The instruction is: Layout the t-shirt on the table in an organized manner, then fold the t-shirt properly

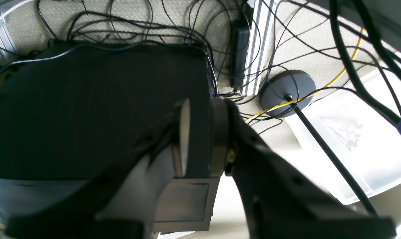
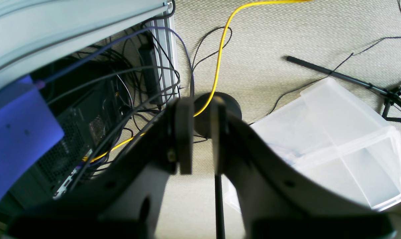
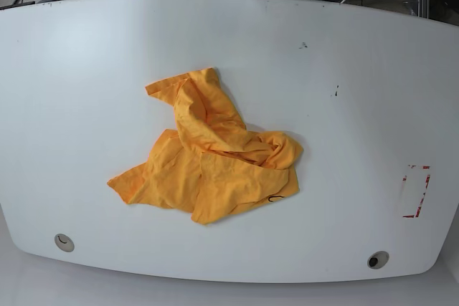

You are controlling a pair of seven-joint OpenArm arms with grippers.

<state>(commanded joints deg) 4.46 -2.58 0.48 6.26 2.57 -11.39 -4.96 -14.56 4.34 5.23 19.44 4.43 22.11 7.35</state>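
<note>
Lying crumpled: the bright orange-yellow cotton t-shirt point(image 3: 209, 152) sits in a loose heap a little left of the middle of the glossy white tabletop point(image 3: 344, 105), not yet spread flat.
Garment shape: one twisted band runs up to the far side, a flatter flap reaches toward the near left corner, and a rolled ridge bunches on the right; a small black mark shows near the near right hem.
Texture: soft, thin and wrinkly, so it will likely drape and slide on the slick surface.
Table details: curved edges, two round grommet holes point(image 3: 64, 242) near the front, dark specks, and a red-marked rectangle point(image 3: 416, 191) well apart on the right.
Left gripper point(image 1: 200, 139): jaws close together with only a narrow gap, nothing between them; it hangs off the table over a black box point(image 1: 87, 109) and tangled cables.
Right gripper point(image 2: 198, 139): jaws likewise nearly together and empty, above beige carpet, a yellow cable point(image 2: 220, 53) and a clear plastic bin point(image 2: 336, 139).
Stage: my judgement is that layout has not begun; only the tips of both grippers appear at the top edge of the base view.
Risk: pinching through overlapped layers could lift the whole heap as a lump.
Risk: dragging one corner may twist the band tighter or pull cloth toward the table edge.
</note>
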